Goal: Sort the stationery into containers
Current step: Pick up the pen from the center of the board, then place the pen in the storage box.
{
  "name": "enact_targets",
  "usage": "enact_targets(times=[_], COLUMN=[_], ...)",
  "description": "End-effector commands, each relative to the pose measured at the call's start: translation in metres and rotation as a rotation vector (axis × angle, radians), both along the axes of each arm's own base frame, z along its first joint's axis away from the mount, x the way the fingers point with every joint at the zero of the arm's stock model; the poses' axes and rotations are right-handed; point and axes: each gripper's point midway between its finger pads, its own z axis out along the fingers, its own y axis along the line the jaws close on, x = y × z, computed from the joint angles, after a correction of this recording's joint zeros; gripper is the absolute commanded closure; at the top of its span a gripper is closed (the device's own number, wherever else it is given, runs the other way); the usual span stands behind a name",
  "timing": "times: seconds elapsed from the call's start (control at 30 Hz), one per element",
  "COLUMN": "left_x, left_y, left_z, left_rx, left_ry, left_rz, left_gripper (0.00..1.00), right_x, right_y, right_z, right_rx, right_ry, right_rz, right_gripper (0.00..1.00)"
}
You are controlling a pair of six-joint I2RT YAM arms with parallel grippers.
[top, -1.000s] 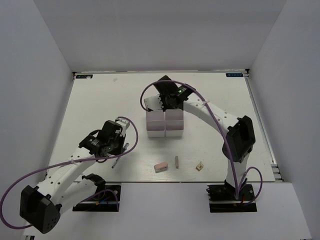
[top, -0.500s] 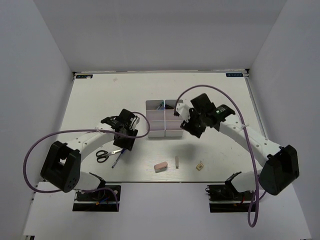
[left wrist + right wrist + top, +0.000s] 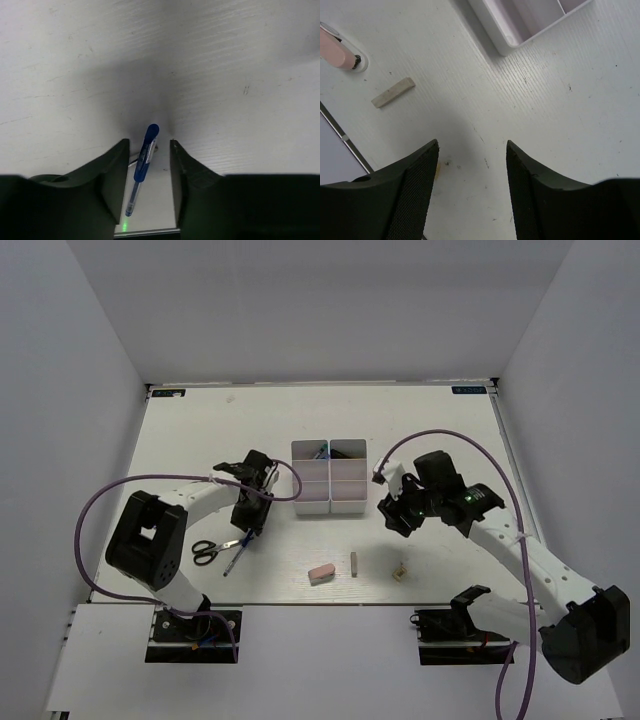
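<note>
A blue pen [image 3: 145,159] lies on the table between the fingers of my left gripper [image 3: 148,145], which is open with a gap on both sides of the pen. From above, the pen [image 3: 234,558] lies next to the black-handled scissors [image 3: 204,552], with the left gripper [image 3: 247,528] over its far end. My right gripper [image 3: 472,145] is open and holds nothing, hovering right of the white divided tray [image 3: 330,502]. A pink eraser [image 3: 321,572], a grey stick [image 3: 354,562] and a tan piece [image 3: 401,571] lie near the front edge.
The tray's near corner [image 3: 507,47] shows in the right wrist view, with the grey stick [image 3: 393,92] and the pink eraser [image 3: 335,47] at left. Another blue pen [image 3: 320,451] sits in the tray's far left compartment. The table's front edge runs just beyond the loose items.
The right arm swung from the tray's far side to its right front, and its jaws opened. The left arm folded in, uncovering the scissors, and its jaws widened around the pen.
</note>
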Motion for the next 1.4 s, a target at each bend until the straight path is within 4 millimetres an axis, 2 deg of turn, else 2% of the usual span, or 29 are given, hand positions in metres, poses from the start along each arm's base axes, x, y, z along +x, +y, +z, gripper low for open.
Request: enact_targets(times=[0.0, 0.03, 0.07, 0.1, 0.23, 0.33, 0.47, 0.5, 0.57, 0.67, 0.7, 0.77, 0.8, 0.83, 0.9, 0.93, 1.0, 1.03, 1.1, 1.13, 1.3, 1.37], left_x=[0.010, 0.010, 0.010, 0.010, 0.014, 0.020, 0.031, 0.037, 0.041, 0.042, 0.057, 0.065, 0.067, 0.085, 0.091, 0.103, 0.107, 0.118, 0.124, 0.133, 0.150, 0.155], left_y=[0.001, 0.003, 0.003, 0.003, 0.002, 0.000, -0.011, -0.016, -0.026, -0.050, -0.064, -0.080, -0.087, -0.102, -0.110, -0.120, -0.129, -0.135, -0.142, -0.147, -0.156, -0.159], left_z=[0.005, 0.005, 0.005, 0.007, 0.017, 0.039, 0.085, 0.108, 0.139, 0.177, 0.191, 0.203, 0.206, 0.236, 0.233, 0.253, 0.261, 0.268, 0.275, 0.277, 0.273, 0.264], left_rx=[-0.001, 0.003, 0.003, 0.001, -0.004, -0.027, -0.115, -0.153, -0.238, -0.405, -0.485, -0.584, -0.616, -0.699, -0.723, -0.778, -0.808, -0.825, -0.834, -0.834, -0.787, -0.769], left_ry=[-0.040, -0.038, -0.038, -0.042, -0.068, -0.119, -0.227, -0.278, -0.347, -0.446, -0.527, -0.615, -0.641, -0.786, -0.831, -0.923, -0.959, -1.020, -1.059, -1.065, -1.085, -1.092], left_rz=[0.005, 0.009, 0.009, 0.008, 0.006, 0.010, 0.014, 0.018, 0.029, 0.022, 0.019, 0.015, 0.001, -0.026, -0.051, -0.074, -0.123, -0.141, -0.173, -0.178, -0.232, -0.245], left_gripper=[0.54, 0.74, 0.74, 0.84, 0.97, 1.00, 1.00, 1.00, 1.00, 1.00, 1.00, 1.00, 1.00, 1.00, 1.00, 1.00, 1.00, 1.00, 1.00, 1.00, 1.00, 1.00], right_x=[0.000, 0.001, 0.000, 0.001, 0.002, 0.003, 0.006, 0.004, 0.006, 0.011, 0.014, 0.017, 0.018, 0.018, 0.020, 0.021, 0.023, 0.023, 0.023, 0.024, 0.023, 0.022], right_y=[0.006, 0.004, 0.004, 0.004, 0.000, -0.003, -0.006, -0.007, -0.008, -0.011, -0.013, -0.014, -0.015, -0.017, -0.019, -0.020, -0.022, -0.022, -0.023, -0.023, -0.024, -0.024], right_z=[0.006, 0.007, 0.004, 0.004, 0.005, 0.004, 0.004, 0.002, 0.003, 0.001, 0.003, 0.001, 0.001, -0.002, -0.002, -0.003, -0.003, -0.002, -0.004, -0.003, -0.008, -0.009], right_rx=[0.076, 0.090, 0.087, 0.092, 0.114, 0.122, 0.135, 0.134, 0.140, 0.143, 0.142, 0.148, 0.148, 0.143, 0.146, 0.143, 0.143, 0.148, 0.145, 0.148, 0.148, 0.148], right_ry=[-0.004, -0.001, 0.004, -0.001, -0.001, -0.003, -0.007, 0.002, -0.008, -0.027, -0.047, -0.060, -0.065, -0.063, -0.077, -0.079, -0.087, -0.087, -0.086, -0.091, -0.081, -0.076], right_rz=[-0.017, -0.036, -0.036, -0.038, -0.066, -0.081, -0.103, -0.105, -0.115, -0.137, -0.149, -0.166, -0.173, -0.186, -0.198, -0.202, -0.213, -0.213, -0.216, -0.217, -0.218, -0.217], right_gripper=[0.40, 0.40, 0.40, 0.40, 0.40, 0.40, 0.40, 0.40, 0.38, 0.33, 0.33, 0.60, 0.85, 1.00, 1.00, 1.00, 1.00, 1.00, 1.00, 1.00, 1.00, 1.00])
